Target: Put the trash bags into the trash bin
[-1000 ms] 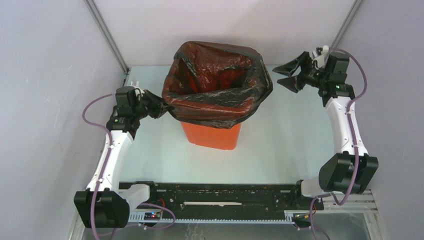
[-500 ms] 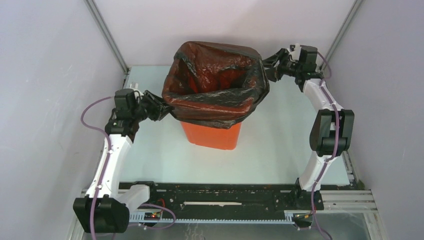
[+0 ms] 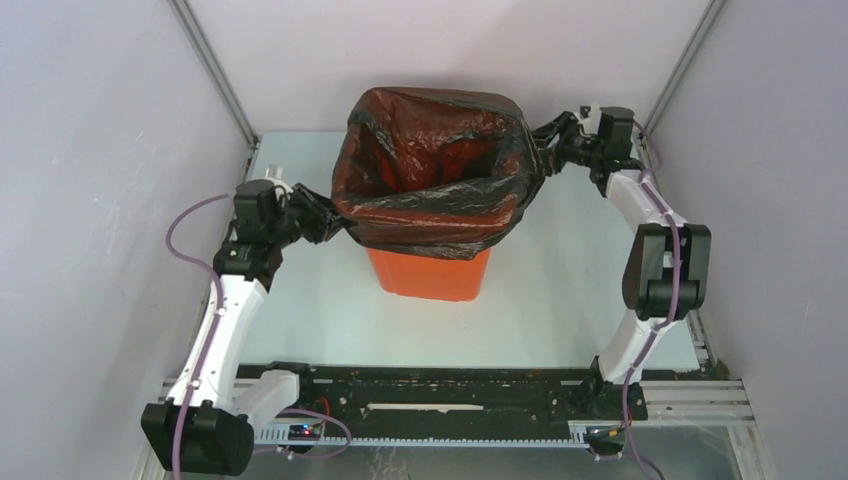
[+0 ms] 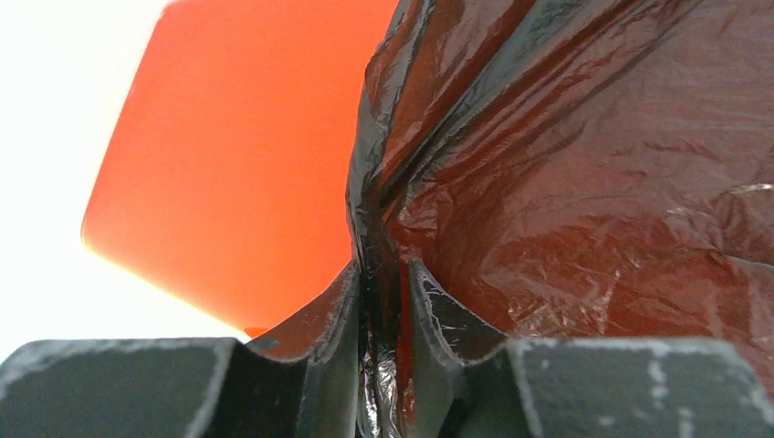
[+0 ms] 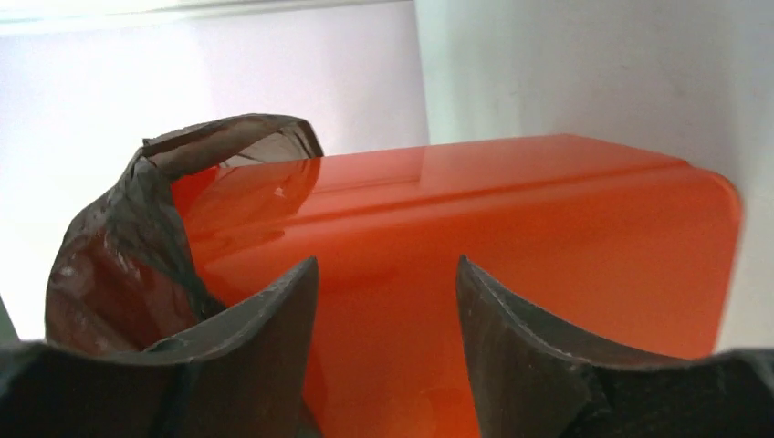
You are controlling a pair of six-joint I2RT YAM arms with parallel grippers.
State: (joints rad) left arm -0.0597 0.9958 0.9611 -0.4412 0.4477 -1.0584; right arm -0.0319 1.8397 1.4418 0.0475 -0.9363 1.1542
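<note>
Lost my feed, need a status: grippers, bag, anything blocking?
Left gripper shut on bag edge. Right gripper open, facing bin wall, gripping nothing. Bag draped over bin mouth. No obstruction seen.

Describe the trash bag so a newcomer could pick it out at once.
At the middle of the pale table stands an orange bin. Draped over its top is the bag: crinkled, glossy black plastic with a reddish tint, unlike the smooth bin.

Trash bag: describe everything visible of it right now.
The trash bag is thin, glossy, crinkled black plastic, reddish-brown where orange shows through. Its mouth gapes open over the orange trash bin, skirt draped down the upper walls. The left pincer is shut on a fold at its left edge; the open right pincer sits beside its far right corner.
</note>
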